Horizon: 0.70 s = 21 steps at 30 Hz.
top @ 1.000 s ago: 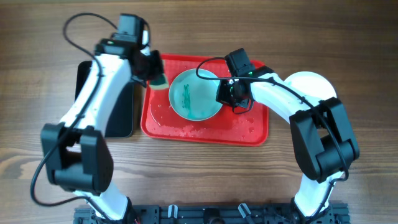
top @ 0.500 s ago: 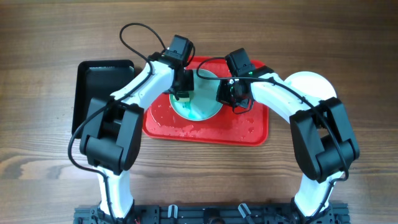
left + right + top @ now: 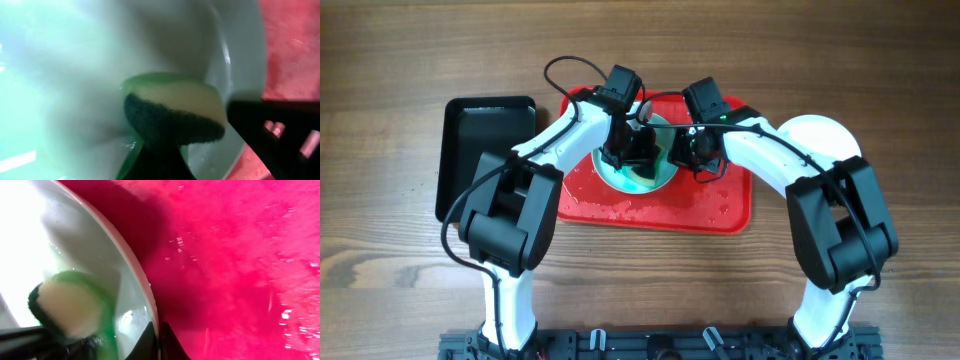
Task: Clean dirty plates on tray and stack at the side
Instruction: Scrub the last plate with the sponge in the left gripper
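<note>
One pale plate with a teal-green smear lies on the red tray. My left gripper is shut on a sponge with a cream body and a dark green pad, and presses it onto the plate's floor. My right gripper is shut on the plate's right rim; its fingers pinch the rim, one inside and one outside. The sponge also shows in the right wrist view. Another white plate lies on the table right of the tray, partly under my right arm.
A black tray lies on the table left of the red tray. The red tray's floor is wet, with droplets along its front. Wooden table all round.
My left arm has swung right from the tray's left edge, carrying the sponge onto the plate's middle. My right gripper has kept its hold on the rim.
</note>
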Tool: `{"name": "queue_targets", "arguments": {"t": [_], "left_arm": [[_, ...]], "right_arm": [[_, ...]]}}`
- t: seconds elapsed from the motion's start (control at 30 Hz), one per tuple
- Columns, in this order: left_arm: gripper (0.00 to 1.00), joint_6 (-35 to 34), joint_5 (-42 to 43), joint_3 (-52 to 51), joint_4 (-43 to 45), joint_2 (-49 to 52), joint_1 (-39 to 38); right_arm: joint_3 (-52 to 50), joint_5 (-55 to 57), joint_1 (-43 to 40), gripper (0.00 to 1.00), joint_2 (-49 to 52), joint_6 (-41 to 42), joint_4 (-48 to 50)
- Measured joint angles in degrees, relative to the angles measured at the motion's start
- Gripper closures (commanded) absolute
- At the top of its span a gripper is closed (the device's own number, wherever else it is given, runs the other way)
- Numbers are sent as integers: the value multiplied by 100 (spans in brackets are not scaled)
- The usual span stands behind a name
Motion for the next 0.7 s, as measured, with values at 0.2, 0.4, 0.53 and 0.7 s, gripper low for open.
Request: {"name": "queue_targets", "arguments": {"t": [0.2,0.4,0.53,0.7], "left_arm": [[96,-1213,-2190,85,-522,-127,-24],[94,-1502,-3307,33,-101,-111,-31],[96,-1550,-3047,-9,688,-72,-22],[96,-1410,-1552,-35,1596,-2,55]], "right_arm": [[0,-59,63,96,0,0,63],[0,-57,63,96,0,0,81],[0,-11,7,96,0,4,111],[0,17,-35,96,0,4,101]]}}
